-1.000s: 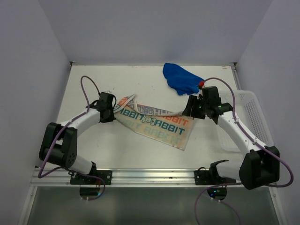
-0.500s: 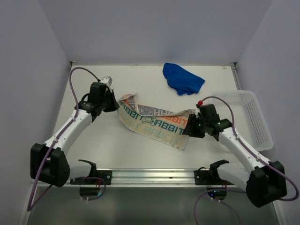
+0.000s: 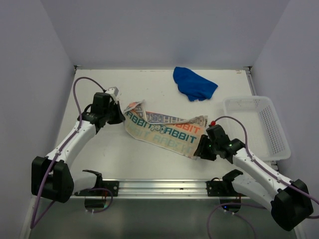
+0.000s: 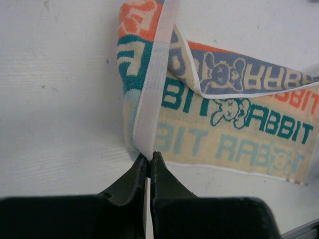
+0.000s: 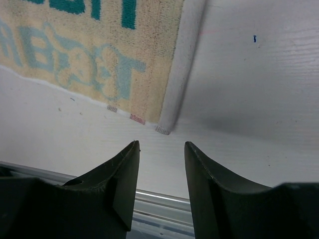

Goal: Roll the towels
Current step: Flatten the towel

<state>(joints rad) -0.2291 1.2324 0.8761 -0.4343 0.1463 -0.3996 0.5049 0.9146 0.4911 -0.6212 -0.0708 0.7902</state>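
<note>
Nearest the front rail, the right fingers (image 3: pixel 202 150) hover low over the bench (image 3: pixel 101 75), parted with nothing between them; the wrist view shows the gap between the two dark tips bare. The near right corner of the patterned towel (image 3: pixel 164 132) lies just beyond those tips, close but not touching, its white hem ending in a small stitched end. That towel lies across the middle of the bench, slanting from far left to near right, mostly flat. Its cream face shows teal block lettering (the word RABBIT, with a small rabbit figure), and its far long edge is folded over towards the front, showing a grey-blue band with pale letters. At the towel's left end the left fingers (image 4: pixel 149 160) are clenched on the white hem, which runs up and away from the tips as a narrow strip past an orange patch. To the right, beside the right arm, a white mesh basket (image 3: pixel 276 124) sits against the bench's edge, well apart from the towel. Farthest back, towards the right, the blue towel (image 3: pixel 193 84) lies in a loose crumpled heap, with neither arm near it.
</note>
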